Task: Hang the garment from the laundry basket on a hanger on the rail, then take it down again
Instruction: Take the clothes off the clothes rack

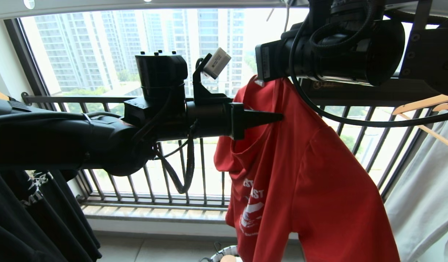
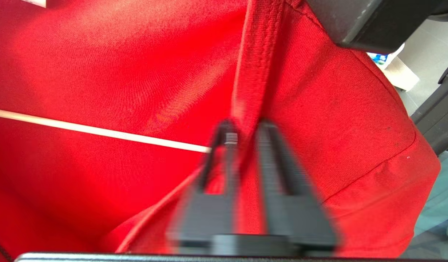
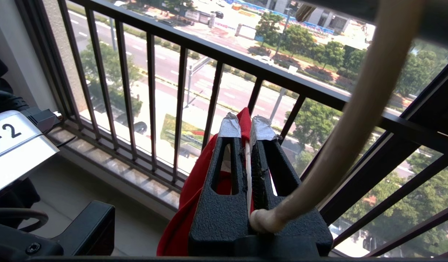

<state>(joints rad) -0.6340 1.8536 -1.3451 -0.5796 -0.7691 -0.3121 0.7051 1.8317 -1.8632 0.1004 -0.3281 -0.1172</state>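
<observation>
The red garment hangs in front of the window, printed chest facing me. My left gripper reaches in level from the left and is shut on the garment's collar band. The hanger shows as a thin off-white wire inside the red cloth. My right gripper, at the garment's top, is shut on the hanger wire with red fabric pinched beside it. The hanger's hook curves up past its fingers. The rail runs overhead. A bit of the laundry basket rim peeks below.
A black railing with vertical bars stands just behind the garment. Wooden hangers and a pale grey garment hang at the right. Dark clothes hang at the lower left under my left arm.
</observation>
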